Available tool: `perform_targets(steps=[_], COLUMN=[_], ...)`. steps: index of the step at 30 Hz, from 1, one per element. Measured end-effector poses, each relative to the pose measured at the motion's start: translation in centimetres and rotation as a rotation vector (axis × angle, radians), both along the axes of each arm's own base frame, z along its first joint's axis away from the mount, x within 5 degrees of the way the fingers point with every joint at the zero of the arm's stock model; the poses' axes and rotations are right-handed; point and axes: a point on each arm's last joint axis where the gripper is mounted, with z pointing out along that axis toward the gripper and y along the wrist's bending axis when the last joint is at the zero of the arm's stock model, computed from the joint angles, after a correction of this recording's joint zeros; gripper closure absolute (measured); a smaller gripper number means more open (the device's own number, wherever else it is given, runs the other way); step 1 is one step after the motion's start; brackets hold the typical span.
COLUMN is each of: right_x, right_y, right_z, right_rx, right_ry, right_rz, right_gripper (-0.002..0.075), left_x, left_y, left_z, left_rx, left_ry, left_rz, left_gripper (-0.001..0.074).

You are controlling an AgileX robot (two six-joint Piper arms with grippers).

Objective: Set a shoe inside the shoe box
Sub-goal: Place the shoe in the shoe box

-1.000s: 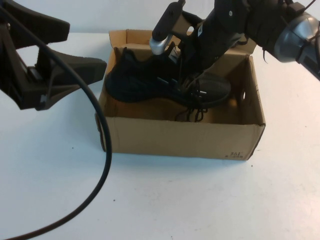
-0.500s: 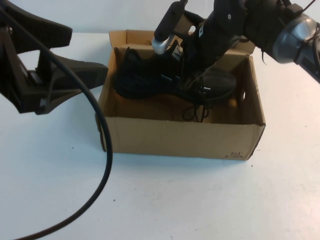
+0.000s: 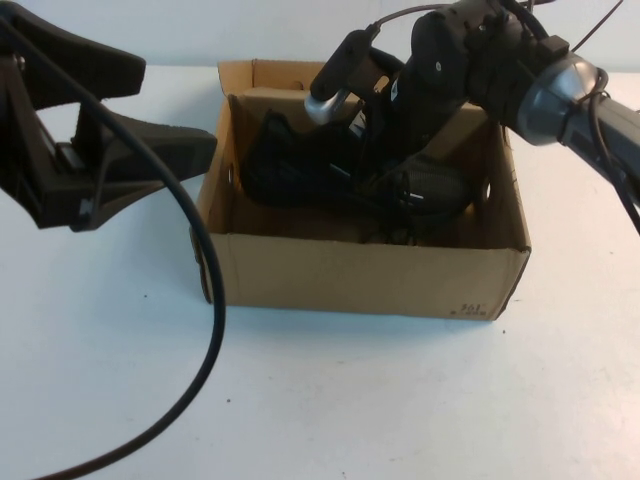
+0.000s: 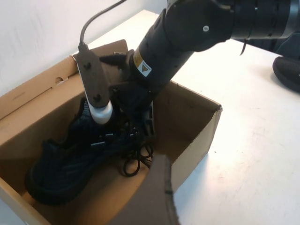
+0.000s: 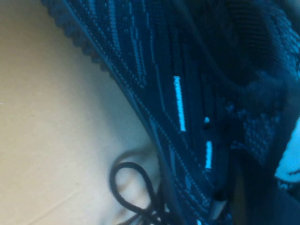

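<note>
The black mesh shoe [image 3: 300, 165] hangs tilted inside the open brown shoe box [image 3: 370, 277], toe toward the box's right wall and laces [image 3: 395, 235] dangling to the floor. My right gripper [image 3: 375, 165] reaches down into the box from the back right and is shut on the shoe near its tongue. The right wrist view is filled by the shoe's side with small white stripes [image 5: 179, 103], a lace loop [image 5: 125, 186] and the cardboard floor [image 5: 47, 117]. My left gripper [image 3: 170, 100] is open, holding nothing, just left of the box. The left wrist view shows the shoe [image 4: 70, 159] in the box [image 4: 194, 140].
A black cable [image 3: 212, 300] from the left arm loops over the white table in front of the box's left corner. The lid flap [image 3: 265, 75] stands behind the box. A dark object [image 4: 288, 72] lies on the table beyond the box in the left wrist view.
The right gripper has carried the shoe to the right and lower inside the box, with the laces now reaching the floor. The left gripper has stayed open in place.
</note>
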Motion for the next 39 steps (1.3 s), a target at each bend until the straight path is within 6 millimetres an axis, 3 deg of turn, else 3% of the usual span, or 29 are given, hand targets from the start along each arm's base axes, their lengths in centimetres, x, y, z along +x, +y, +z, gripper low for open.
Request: perform_targets(steps=[26, 39], right_x=[0.73, 0.95], right_y=[-0.32, -0.21], right_z=[-0.26, 0.12], right_rx=[-0.003, 0.012], right_ry=[-0.042, -0.075], right_rz=[-0.038, -0.036], right_gripper=[0.0713, 0.0654], left_x=[-0.22, -0.25], left_y=[-0.08, -0.09], left_z=[-0.13, -0.15], left_rx=[0.007, 0.008], left_ry=[0.018, 0.021], left_rz=[-0.022, -0.025], left_gripper=[0.0064, 0.0064])
